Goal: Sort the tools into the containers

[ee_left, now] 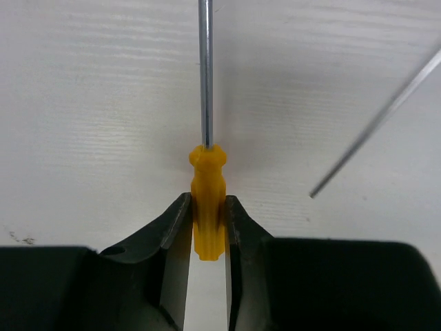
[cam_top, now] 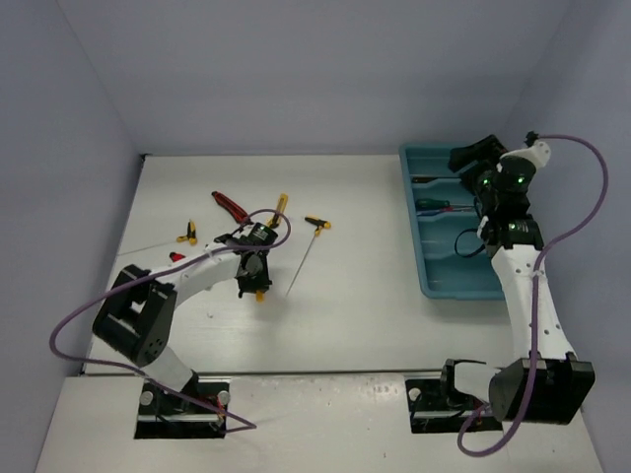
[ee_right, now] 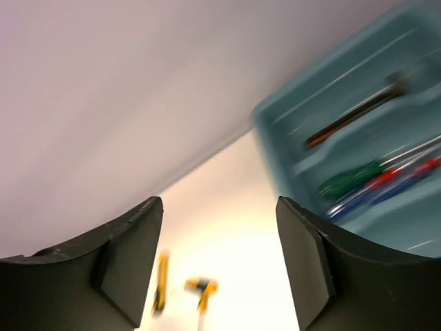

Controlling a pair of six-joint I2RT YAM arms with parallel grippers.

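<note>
My left gripper (cam_top: 254,274) is shut on the yellow handle of a screwdriver (ee_left: 208,207), low over the white table; its steel shaft (ee_left: 205,69) points away from the fingers. In the left wrist view the gripper (ee_left: 208,201) has a finger on each side of the handle. My right gripper (cam_top: 473,156) is open and empty above the far end of the teal tray (cam_top: 426,266). In the right wrist view the gripper (ee_right: 219,204) looks out past the tray (ee_right: 270,124), which holds a green screwdriver (ee_right: 348,181) and red, blue and dark tools.
Loose on the table are a red knife (cam_top: 229,205), a yellow knife (cam_top: 281,207), a yellow T-handled key (cam_top: 317,223), a thin rod (cam_top: 301,264) and two small tools (cam_top: 185,236) at the left. The rod (ee_left: 375,124) lies right of the held screwdriver.
</note>
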